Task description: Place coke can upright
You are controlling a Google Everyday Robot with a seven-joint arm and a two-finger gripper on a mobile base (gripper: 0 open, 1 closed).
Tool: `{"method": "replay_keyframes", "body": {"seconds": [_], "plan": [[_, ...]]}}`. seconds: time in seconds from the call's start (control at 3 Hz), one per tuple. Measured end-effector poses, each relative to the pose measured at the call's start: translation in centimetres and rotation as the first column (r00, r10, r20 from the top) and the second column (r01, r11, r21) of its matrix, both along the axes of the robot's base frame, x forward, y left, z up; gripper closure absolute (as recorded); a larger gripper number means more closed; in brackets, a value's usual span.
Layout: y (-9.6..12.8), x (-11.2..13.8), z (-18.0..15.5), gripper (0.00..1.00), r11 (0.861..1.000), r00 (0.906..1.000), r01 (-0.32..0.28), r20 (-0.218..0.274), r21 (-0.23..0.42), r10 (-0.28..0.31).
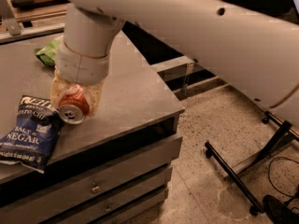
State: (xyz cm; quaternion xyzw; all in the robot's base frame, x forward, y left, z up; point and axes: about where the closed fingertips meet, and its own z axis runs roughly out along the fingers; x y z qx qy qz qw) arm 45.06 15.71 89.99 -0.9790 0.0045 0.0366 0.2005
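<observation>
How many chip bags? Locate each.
2: blue chip bag front left; green chip bag back left, behind the gripper holding the coke can. The arm may hide others.

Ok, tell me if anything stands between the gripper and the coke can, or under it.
Nothing visible does: the gripper is shut on the coke can, held tilted over the table. The blue chip bag lies close beside it, not beneath it.

Locate the grey bench (140,92): flat top, drawers (112,171) in its front face. To its right you see speckled floor (210,125), a black stand base (233,176) and a dark cable (279,164). Lighting is dim and warm. The gripper (74,101) holds the coke can (74,108) over the bench's front-left area.
</observation>
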Motion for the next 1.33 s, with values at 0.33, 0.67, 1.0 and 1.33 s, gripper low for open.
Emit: {"method": "replay_keyframes", "body": {"seconds": [0.33, 0.67, 1.0, 1.33], "plan": [[-1.6, 2.9, 5.0, 1.0, 0.952, 0.9762, 0.215, -0.078, 0.217, -0.202], [-2.7, 4.5, 7.4, 1.0, 0.895, 0.9413, 0.337, -0.127, 0.291, -0.313], [-2.5, 4.5, 7.0, 1.0, 0.891, 0.9354, 0.347, -0.177, 0.293, -0.306], [-3.8, 5.7, 6.3, 1.0, 0.839, 0.8797, 0.45, -0.313, 0.305, -0.358]]}}
